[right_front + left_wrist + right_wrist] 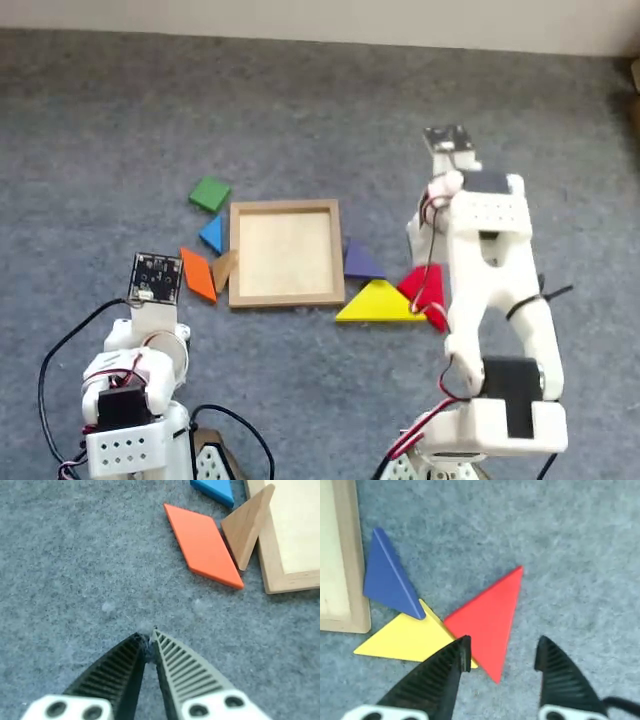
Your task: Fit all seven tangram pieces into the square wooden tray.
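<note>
Covering the whole table, a grey carpet [120, 120] carries everything. The right arm [490, 290] stretches out from the near edge on the right side. Its gripper [503, 645] hangs with jaws apart over the near corner of the red triangle [487, 617]. The left arm [135, 390] is folded back close to the near edge. Its gripper [151, 639] has its jaws together above bare carpet, near the orange parallelogram [202, 542].

The square wooden tray [286, 298] lies around the middle of the carpet, and all seven pieces lie outside it. On its right side, the yellow triangle [380, 301] sits just off the tray's near right corner. The red triangle touches it on the side away from the tray. The dark blue triangle [387, 577] lies close against the tray's right rail, one tip meeting the yellow piece.

On the tray's left side, the orange parallelogram lies just beside the tan wooden triangle [247, 525], which has one corner on the left rail. The green square [209, 194] sits beyond the tray's far left corner, slightly apart. The small blue triangle [212, 234] lies between the green square and the orange piece.
</note>
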